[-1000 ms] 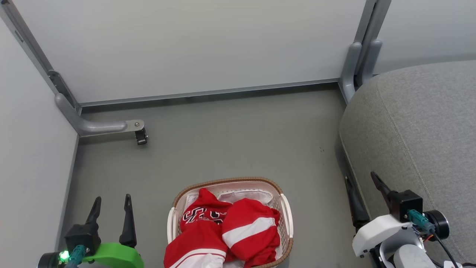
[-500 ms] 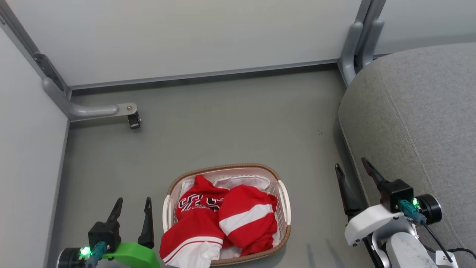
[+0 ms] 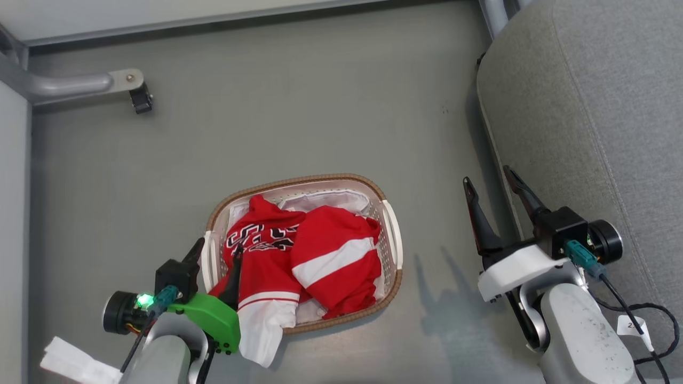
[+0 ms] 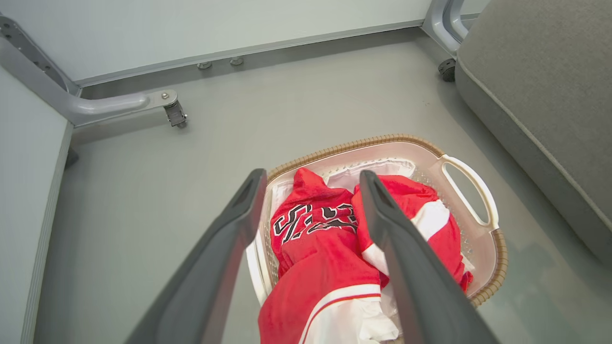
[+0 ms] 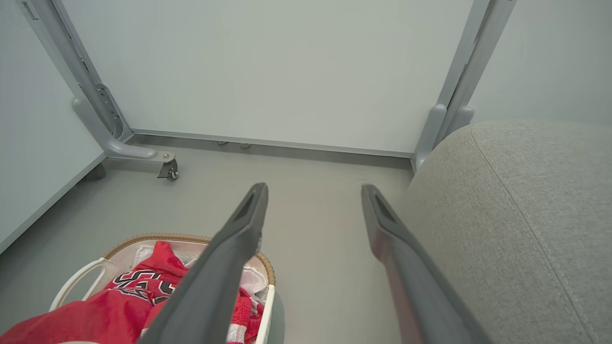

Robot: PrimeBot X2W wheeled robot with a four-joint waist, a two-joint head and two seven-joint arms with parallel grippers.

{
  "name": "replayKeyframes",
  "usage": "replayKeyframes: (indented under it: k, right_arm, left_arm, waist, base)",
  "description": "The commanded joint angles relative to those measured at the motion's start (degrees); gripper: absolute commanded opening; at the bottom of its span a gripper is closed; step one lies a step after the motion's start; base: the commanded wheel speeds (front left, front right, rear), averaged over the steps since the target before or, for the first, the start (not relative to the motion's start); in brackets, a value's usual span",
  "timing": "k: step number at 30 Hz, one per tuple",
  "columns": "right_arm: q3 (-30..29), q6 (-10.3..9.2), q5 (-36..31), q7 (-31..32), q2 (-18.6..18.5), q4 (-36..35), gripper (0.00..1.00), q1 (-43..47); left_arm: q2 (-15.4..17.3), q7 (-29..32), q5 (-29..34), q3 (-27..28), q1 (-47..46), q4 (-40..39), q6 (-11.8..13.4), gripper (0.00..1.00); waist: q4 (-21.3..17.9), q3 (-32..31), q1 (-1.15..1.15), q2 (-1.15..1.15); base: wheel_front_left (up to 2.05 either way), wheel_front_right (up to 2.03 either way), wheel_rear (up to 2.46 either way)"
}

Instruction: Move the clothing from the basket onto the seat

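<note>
The basket [image 3: 299,181], white with a brown woven rim, stands on the floor and holds the clothing: a red jersey [image 3: 259,250] with black lettering and a red garment [image 3: 333,256] with a white stripe. The jersey's white-trimmed end hangs over the near rim. My left gripper [image 3: 219,245] is open over the basket's left edge, its fingers straddling the jersey [image 4: 315,239] from above. My right gripper [image 3: 487,176] is open and empty beside the edge of the grey seat [image 3: 597,106], to the right of the basket. In the right wrist view that gripper [image 5: 314,188] points at bare floor between the basket [image 5: 158,236] and the seat [image 5: 516,215].
A grey metal frame leg with a caster [image 3: 128,85] juts out at the far left, below pale wall panels. A white cloth liner [image 3: 325,200] shows at the basket's far end. A white paper tag [image 3: 74,362] is attached to my left arm.
The head camera has tilted down, so the whole scene sits higher. My left gripper has moved right, from beside the basket to over its left edge. Both grippers stay open.
</note>
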Motion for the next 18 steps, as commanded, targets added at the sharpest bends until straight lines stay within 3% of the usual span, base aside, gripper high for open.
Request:
replayKeyframes:
  k: [1, 18]
  right_arm:
    - [0.4, -0.04, 0.5, -0.3, -0.1, -0.3, 1.00, -1.2]
    - [5.7, -0.04, 2.8, -0.3, -0.1, -1.9, 1.00, -5.8]
  left_arm:
    - [1.0, 0.0, -0.7, -0.8, -2.4, 1.4, -0.2, 1.00]
    - [5.2, 0.0, -0.3, -16.2, -20.2, 22.6, -0.2, 1.00]
  waist:
    - [-2.7, 6.4, 0.00, 0.00]
    - [-6.1, 18.8, 0.00, 0.00]
  base:
    - [0.00, 0.00, 0.00]
    - [0.00, 0.00, 0.00]
